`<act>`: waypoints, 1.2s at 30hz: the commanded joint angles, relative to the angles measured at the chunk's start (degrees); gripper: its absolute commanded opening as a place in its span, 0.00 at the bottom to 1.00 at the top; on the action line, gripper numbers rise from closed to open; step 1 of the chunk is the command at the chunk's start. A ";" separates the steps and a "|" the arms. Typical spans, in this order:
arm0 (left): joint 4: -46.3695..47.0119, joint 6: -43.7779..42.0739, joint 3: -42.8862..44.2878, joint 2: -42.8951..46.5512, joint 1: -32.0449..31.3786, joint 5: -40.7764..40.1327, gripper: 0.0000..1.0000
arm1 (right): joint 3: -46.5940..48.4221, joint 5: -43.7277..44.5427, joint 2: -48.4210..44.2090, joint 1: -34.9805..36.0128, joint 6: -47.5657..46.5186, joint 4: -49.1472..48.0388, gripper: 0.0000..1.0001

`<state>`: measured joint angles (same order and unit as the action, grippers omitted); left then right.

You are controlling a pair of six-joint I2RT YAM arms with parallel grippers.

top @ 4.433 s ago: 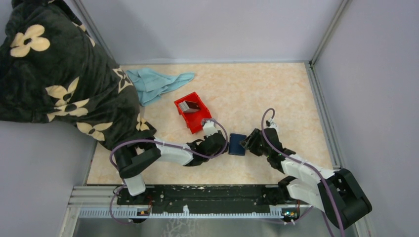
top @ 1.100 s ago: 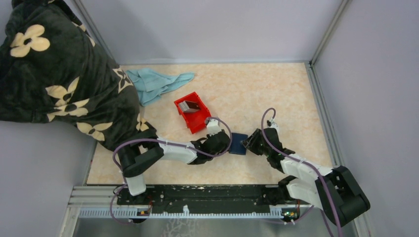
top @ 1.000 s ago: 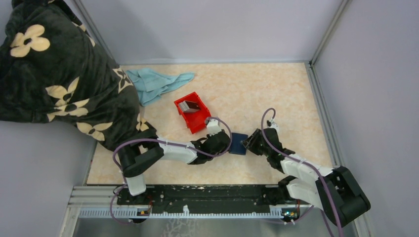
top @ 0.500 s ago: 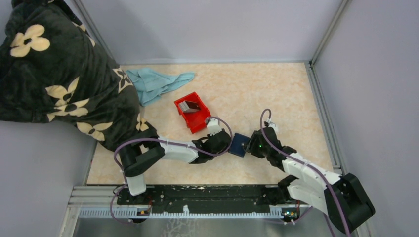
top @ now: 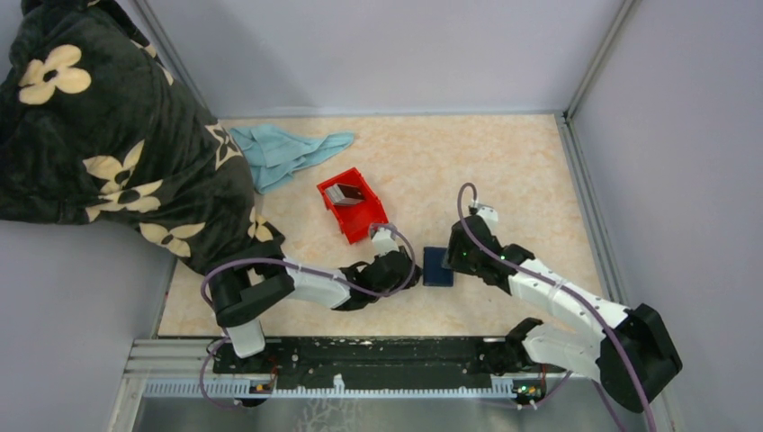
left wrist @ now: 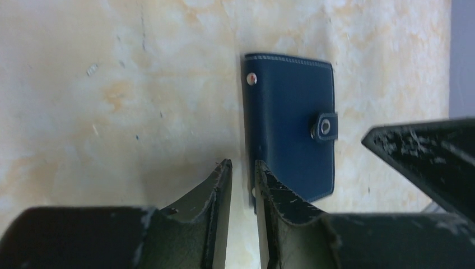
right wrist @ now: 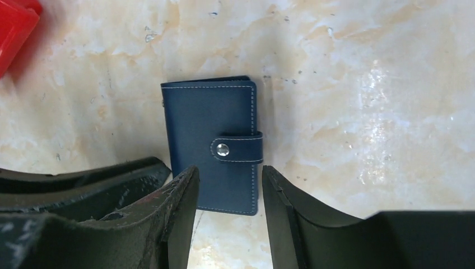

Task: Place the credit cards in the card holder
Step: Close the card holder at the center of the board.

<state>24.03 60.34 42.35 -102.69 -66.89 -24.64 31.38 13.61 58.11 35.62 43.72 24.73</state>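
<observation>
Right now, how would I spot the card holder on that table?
On the beige marbled table, look right of the red bin, toward the near edge. The card holder lies flat, folded shut: small, navy, white-stitched, with a snap tab, unlike the open-topped bin.

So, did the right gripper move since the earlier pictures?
Yes. The right gripper rose slightly; it is over the card holder's right edge.

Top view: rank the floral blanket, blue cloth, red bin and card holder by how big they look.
1. floral blanket, by far the largest, though it may sit nearer the camera.
2. blue cloth, somewhat bigger than the next.
3. red bin.
4. card holder, smallest.
</observation>
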 commanded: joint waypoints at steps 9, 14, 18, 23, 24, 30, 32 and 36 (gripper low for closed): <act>8.18 -3.51 -9.38 0.26 -3.30 8.04 0.29 | 10.60 12.59 12.48 10.29 -0.74 5.58 0.46; 11.83 -3.94 -11.31 0.95 -3.48 8.23 0.29 | 12.94 15.58 16.10 10.94 -2.10 7.21 0.46; 13.12 -3.96 -11.83 0.94 -3.47 8.30 0.29 | 14.77 16.89 18.88 11.76 -2.67 8.07 0.46; 13.57 -4.03 -11.85 0.65 -3.47 8.22 0.29 | 16.52 17.42 21.70 12.53 -3.11 8.35 0.46; 13.66 -4.04 -11.85 0.52 -3.46 8.21 0.29 | 16.84 17.63 22.21 12.70 -3.12 8.51 0.45; 13.76 -4.13 -11.85 0.31 -3.46 8.07 0.29 | 18.51 19.56 25.28 13.43 -3.20 10.44 0.44; 13.76 -4.16 -11.85 0.27 -3.44 7.87 0.29 | 18.55 19.64 25.91 13.67 -3.08 10.62 0.43; 13.85 -4.16 -11.94 0.18 -3.50 7.77 0.29 | 18.86 20.28 27.36 14.21 -2.89 11.38 0.41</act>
<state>40.95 57.71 31.88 -101.23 -70.00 -17.50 47.70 31.11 84.29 48.62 40.99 34.74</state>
